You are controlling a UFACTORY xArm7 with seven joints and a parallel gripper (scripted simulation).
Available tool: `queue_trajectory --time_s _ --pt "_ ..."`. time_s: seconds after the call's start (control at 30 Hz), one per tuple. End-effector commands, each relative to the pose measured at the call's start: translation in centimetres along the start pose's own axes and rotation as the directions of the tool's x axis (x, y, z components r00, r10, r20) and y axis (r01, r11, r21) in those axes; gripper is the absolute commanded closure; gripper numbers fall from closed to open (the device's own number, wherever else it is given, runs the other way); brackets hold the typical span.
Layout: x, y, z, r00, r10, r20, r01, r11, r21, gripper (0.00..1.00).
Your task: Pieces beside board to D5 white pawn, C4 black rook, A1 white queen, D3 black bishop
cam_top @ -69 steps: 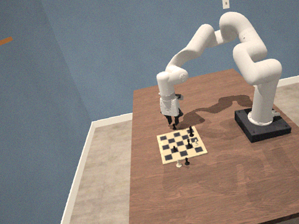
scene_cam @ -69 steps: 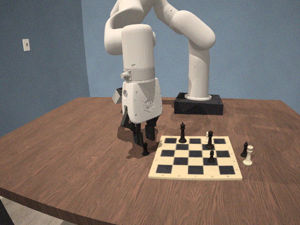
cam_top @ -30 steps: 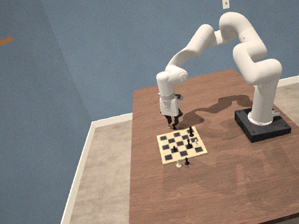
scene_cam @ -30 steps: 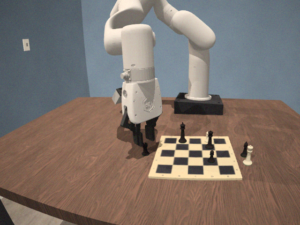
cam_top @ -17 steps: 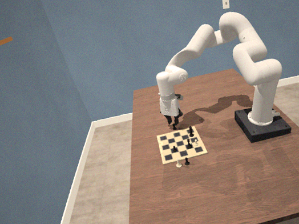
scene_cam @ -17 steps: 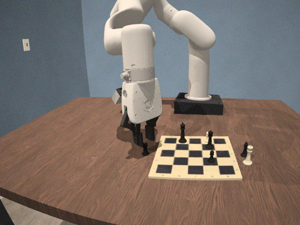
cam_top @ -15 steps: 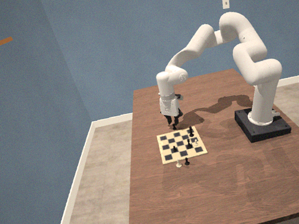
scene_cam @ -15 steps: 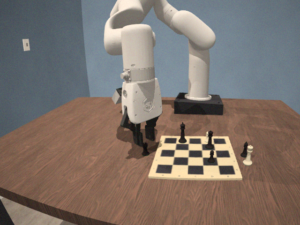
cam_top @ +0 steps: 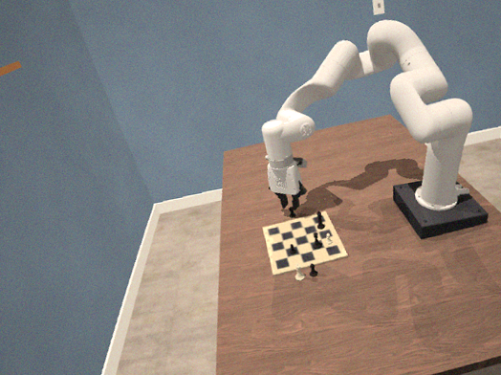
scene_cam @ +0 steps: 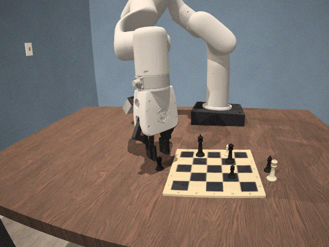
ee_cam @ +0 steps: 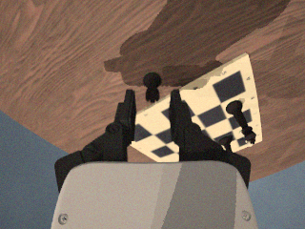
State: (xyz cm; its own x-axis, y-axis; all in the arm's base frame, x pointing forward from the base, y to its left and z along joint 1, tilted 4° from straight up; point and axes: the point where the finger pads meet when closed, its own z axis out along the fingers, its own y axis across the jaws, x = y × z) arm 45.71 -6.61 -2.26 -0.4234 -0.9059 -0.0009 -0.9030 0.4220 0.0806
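A small black piece [cam_top: 291,211] [scene_cam: 159,163] [ee_cam: 152,86] stands upright on the table just off the board's A-side edge, near the middle of that edge. My gripper [cam_top: 291,206] [scene_cam: 159,155] [ee_cam: 152,100] hangs right over it with its fingers partly apart. The fingertips are level with the piece's top and hold nothing. The cream and black board [cam_top: 275,271] [scene_cam: 212,194] [ee_cam: 204,83] carries a white pawn [scene_cam: 226,148] in the far row, two tall black pieces [scene_cam: 200,145] [scene_cam: 230,153] and a black pawn [scene_cam: 232,171]. A white queen [cam_top: 299,273] [scene_cam: 272,170] and a black bishop [cam_top: 313,270] [scene_cam: 268,163] stand beside the E-side edge.
The arm's dark base [cam_top: 441,216] [scene_cam: 217,117] is bolted to the wooden table [cam_top: 390,321] [scene_cam: 79,164] beyond the board. The arm's shadow falls on the table beside the board's A-side edge.
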Motion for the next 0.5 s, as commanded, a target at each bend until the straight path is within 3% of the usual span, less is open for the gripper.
queue_trajectory --time_s 0.0,0.47 --pt "-0.06 -0.13 -0.16 1.000 0.000 0.001 0.000 1.000 0.004 0.63" --pt "-0.06 -0.13 0.65 1.000 0.000 0.001 0.000 1.000 0.004 0.63"
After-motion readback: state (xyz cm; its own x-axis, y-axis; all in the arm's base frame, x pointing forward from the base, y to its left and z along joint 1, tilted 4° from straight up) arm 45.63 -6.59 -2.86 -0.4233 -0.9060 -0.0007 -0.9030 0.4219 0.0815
